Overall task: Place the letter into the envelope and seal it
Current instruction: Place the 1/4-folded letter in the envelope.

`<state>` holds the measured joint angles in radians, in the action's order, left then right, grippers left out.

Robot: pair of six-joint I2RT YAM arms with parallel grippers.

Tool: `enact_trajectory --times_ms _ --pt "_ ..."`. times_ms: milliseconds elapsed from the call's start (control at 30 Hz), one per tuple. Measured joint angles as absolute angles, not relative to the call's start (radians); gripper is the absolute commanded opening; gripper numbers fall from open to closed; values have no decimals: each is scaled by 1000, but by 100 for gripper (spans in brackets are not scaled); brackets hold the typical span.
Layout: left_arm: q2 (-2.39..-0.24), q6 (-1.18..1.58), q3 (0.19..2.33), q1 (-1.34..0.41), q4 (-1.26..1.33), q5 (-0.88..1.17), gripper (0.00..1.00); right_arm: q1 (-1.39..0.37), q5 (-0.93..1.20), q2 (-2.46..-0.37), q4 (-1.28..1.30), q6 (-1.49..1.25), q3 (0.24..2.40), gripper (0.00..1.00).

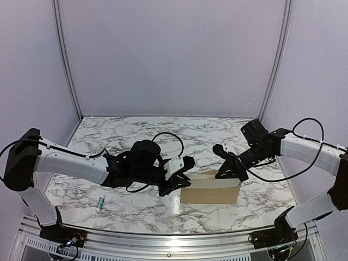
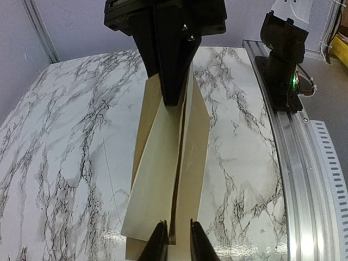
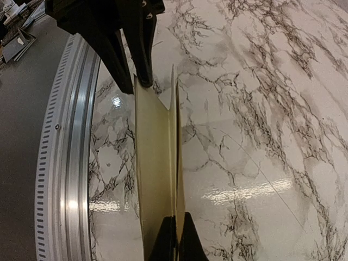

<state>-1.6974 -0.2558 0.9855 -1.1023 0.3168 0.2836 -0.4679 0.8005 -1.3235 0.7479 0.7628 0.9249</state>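
The tan-brown envelope (image 1: pixel 211 191) stands on its long edge at the table's front centre, its panels splayed apart. My right gripper (image 1: pixel 232 173) is shut on its right end, fingertips pinched on the paper edge (image 3: pixel 175 163). My left gripper (image 1: pixel 181 176) is at the envelope's left end. Its jaws stand a little apart around the paper edge (image 2: pixel 187 163), which lies against one fingertip (image 2: pixel 159 244). The paler panel (image 2: pixel 155 179) looks like plain paper. I see no bordered letter; it is hidden or out of view.
A small white and green tube (image 1: pixel 100 202) lies on the marble table (image 1: pixel 136 136) at the front left. The metal front rail (image 1: pixel 163 239) runs along the near edge. Grey walls enclose the back and sides.
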Motion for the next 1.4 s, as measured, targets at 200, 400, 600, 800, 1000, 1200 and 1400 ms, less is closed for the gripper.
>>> enact_trajectory --times_ms 200,400,600,800,1000,1200,1400 --pt "-1723 -281 1035 -1108 290 278 16 -468 801 -1324 748 762 925 0" --pt "-1791 -328 1159 -1115 173 279 13 -468 801 -1324 748 762 918 0" --pt "-1813 -369 1215 -1124 66 258 13 -468 801 -1324 748 763 916 0" --pt "-1848 -433 1316 -1129 -92 226 0 -468 800 -1324 748 763 916 0" --pt "-1875 -493 1387 -1149 -187 145 0 -468 797 -1324 748 760 912 3" --pt "-1880 -529 1411 -1158 -250 95 0 -469 828 -1324 749 734 915 16" --pt "-1894 -545 1411 -1167 -283 67 0 -469 882 -1386 762 729 965 13"
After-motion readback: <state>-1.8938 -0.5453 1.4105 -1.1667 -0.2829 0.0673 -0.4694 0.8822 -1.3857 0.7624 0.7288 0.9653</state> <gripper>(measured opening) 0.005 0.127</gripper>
